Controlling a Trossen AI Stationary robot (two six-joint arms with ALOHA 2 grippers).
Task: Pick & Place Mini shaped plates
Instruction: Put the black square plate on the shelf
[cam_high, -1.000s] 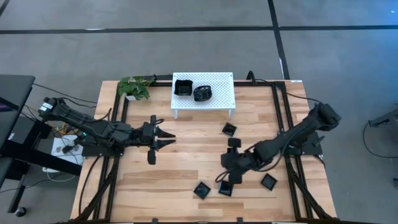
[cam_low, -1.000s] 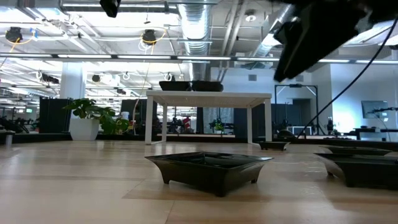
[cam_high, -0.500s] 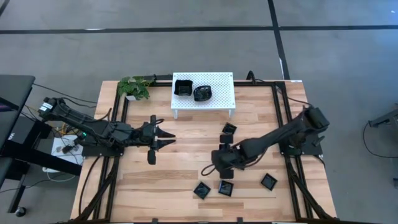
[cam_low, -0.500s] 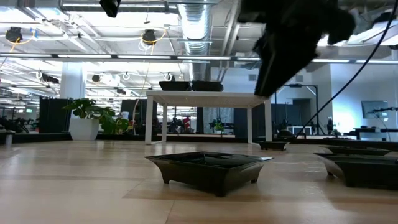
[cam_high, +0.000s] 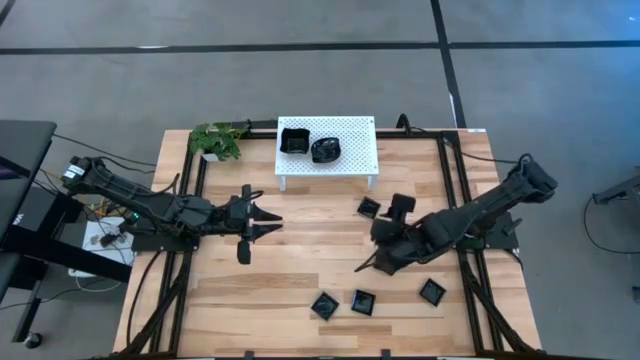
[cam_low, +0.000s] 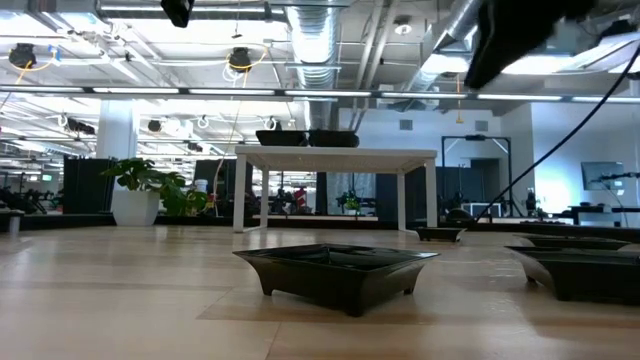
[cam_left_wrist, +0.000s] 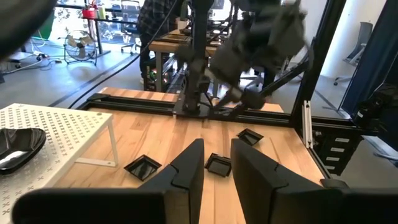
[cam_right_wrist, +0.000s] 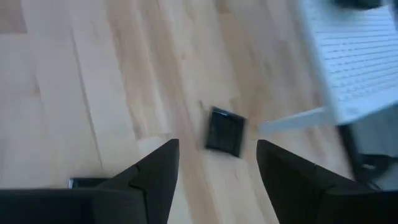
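Four small glossy black plates lie flat on the wooden table: one (cam_high: 369, 208) near the white rack, two (cam_high: 324, 305) (cam_high: 362, 301) by the near edge and one (cam_high: 432, 292) farther right. Two more plates (cam_high: 294, 140) (cam_high: 326, 150) sit on the rack (cam_high: 355, 150). My right gripper (cam_high: 372, 262) hovers open over the table's middle right and holds nothing. Its wrist view shows a square plate (cam_right_wrist: 225, 132) ahead of the gripper (cam_right_wrist: 214, 163). My left gripper (cam_high: 268, 225) waits open at the table's left (cam_left_wrist: 217, 163). The low view shows the nearest plate (cam_low: 340, 270).
A potted plant (cam_high: 218, 140) stands at the far left corner beside the rack. Black frame rails (cam_high: 452, 190) run along the table's sides. Bare wood lies between the two grippers and in front of the rack.
My right gripper swung from above the near-edge plates toward the table's left. It then drew back right and toward the far edge, rising in the low view's upper right and turning toward the rack. No plate moved. The left arm stayed still.
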